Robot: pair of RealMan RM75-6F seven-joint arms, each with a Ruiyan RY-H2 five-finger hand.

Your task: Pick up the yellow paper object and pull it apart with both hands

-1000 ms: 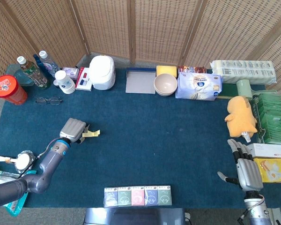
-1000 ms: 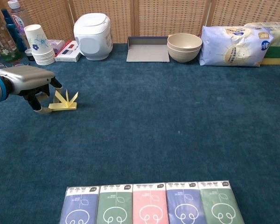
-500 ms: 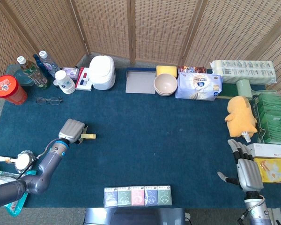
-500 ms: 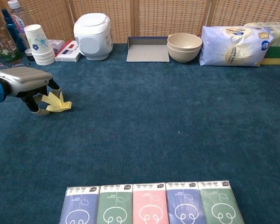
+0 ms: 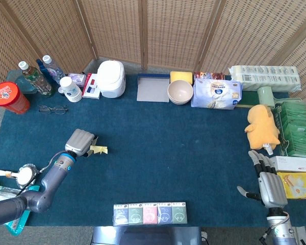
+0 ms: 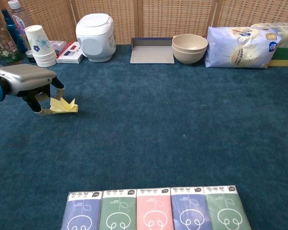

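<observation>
Yellow paper object (image 6: 63, 105) looks light, thin, crushable w/ folded points; left hand (image 6: 26, 81) curls onto its near edge, grip unconfirmed. Right hand (image 5: 269, 188) open, holding nothing.

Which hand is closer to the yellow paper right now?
Left. The left hand is right at the yellow paper object, fingers curled down beside it on the cloth. The right hand lies far across the table near the front right corner, holding nothing.
</observation>
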